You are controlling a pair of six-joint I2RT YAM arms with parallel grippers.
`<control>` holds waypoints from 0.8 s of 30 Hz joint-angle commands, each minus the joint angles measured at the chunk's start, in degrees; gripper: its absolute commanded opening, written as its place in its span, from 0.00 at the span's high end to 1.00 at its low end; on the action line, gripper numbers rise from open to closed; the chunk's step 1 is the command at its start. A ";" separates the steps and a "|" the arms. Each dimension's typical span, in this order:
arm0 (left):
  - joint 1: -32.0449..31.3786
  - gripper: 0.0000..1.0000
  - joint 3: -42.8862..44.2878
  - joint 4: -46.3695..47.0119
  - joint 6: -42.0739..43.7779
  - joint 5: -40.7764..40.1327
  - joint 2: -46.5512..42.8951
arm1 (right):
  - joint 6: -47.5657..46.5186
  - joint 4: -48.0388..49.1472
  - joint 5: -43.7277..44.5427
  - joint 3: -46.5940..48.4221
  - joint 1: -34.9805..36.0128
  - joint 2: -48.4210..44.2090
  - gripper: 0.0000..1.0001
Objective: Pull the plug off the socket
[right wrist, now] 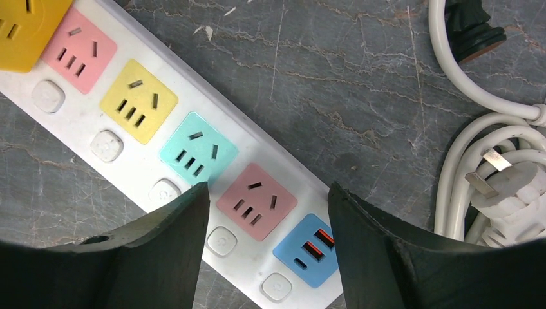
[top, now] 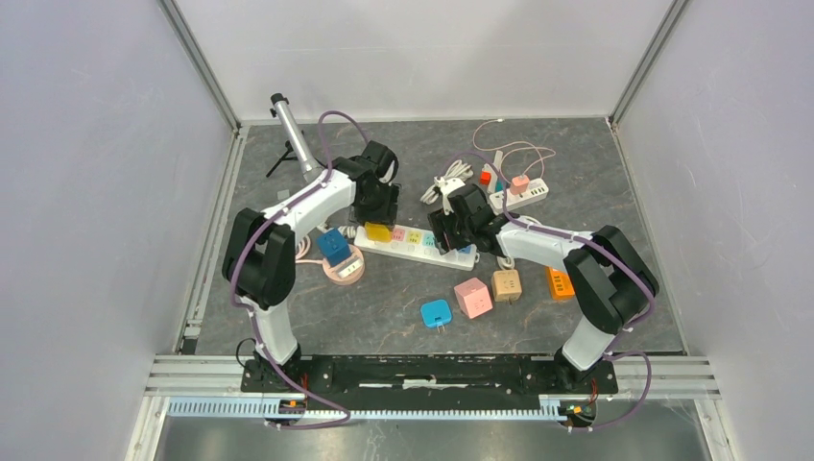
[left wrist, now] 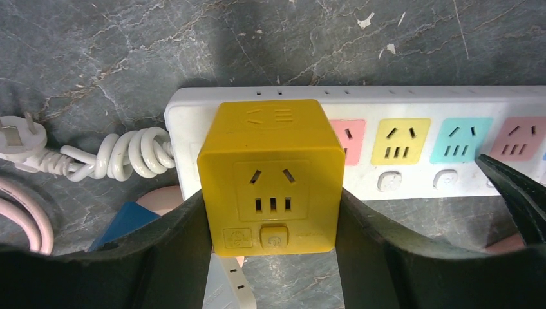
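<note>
A yellow cube plug (top: 378, 231) sits in the left end of a long white power strip (top: 422, 252) with pastel sockets. My left gripper (top: 377, 216) is shut on the cube; in the left wrist view both fingers (left wrist: 187, 238) press its sides (left wrist: 272, 174), with the strip (left wrist: 412, 103) beneath it. My right gripper (top: 456, 240) is open over the strip's right end. In the right wrist view it (right wrist: 268, 188) straddles the pink socket (right wrist: 256, 201) and blue USB block (right wrist: 312, 250) of the strip (right wrist: 71, 116), holding nothing. The yellow cube shows at the top left corner (right wrist: 26, 26).
A blue cube on a pink round base (top: 334, 245) lies left of the strip. Pink (top: 472, 297), wooden (top: 506, 285), blue (top: 437, 313) and orange (top: 560, 282) adapters lie in front. A second strip (top: 518, 195), coiled white cables (top: 446, 181) and a small tripod (top: 293, 134) are behind.
</note>
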 commanded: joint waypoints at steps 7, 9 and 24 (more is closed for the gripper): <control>-2.63 0.62 3.94 -1.88 1.39 -3.16 -1.24 | -1.29 -15.73 1.85 -4.68 2.05 8.25 0.29; -1.86 0.62 3.47 -1.93 3.54 -3.34 -2.23 | -1.33 -15.71 1.83 -4.77 2.08 8.25 0.29; -0.13 0.64 6.46 -4.83 7.75 3.04 -2.50 | -2.27 -15.74 3.38 -4.42 2.57 9.29 0.29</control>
